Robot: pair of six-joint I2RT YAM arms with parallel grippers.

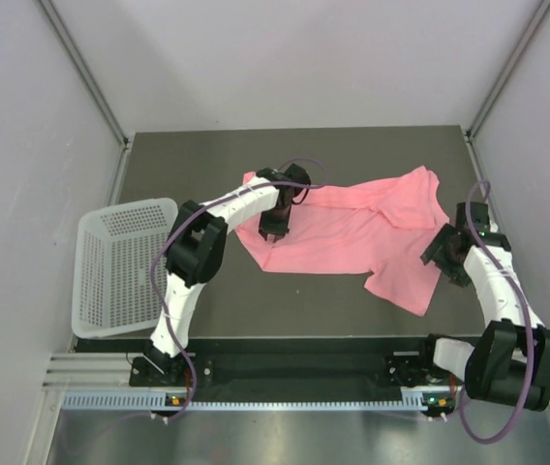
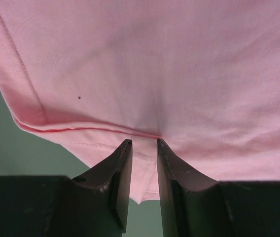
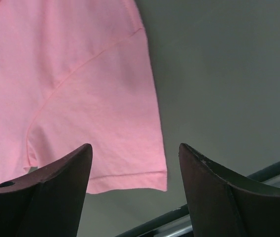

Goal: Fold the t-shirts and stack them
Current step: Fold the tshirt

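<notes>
Two states: left gripper (image 2: 144, 141) nearly closed, over the shirt (image 1: 352, 228) edge; right gripper (image 3: 134, 146) wide open, empty, above a sleeve (image 3: 105, 113).

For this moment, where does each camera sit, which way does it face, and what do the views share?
Top external: above and behind the arm bases, looking down at the table, t-shirt and white basket; both arms show.
Left wrist: on the left arm, looking along the left gripper, its fingers over the t-shirt's edge.
Right wrist: on the right arm, looking past the open right gripper at a sleeve and the table.
Shared: all three show the t-shirt.
</notes>
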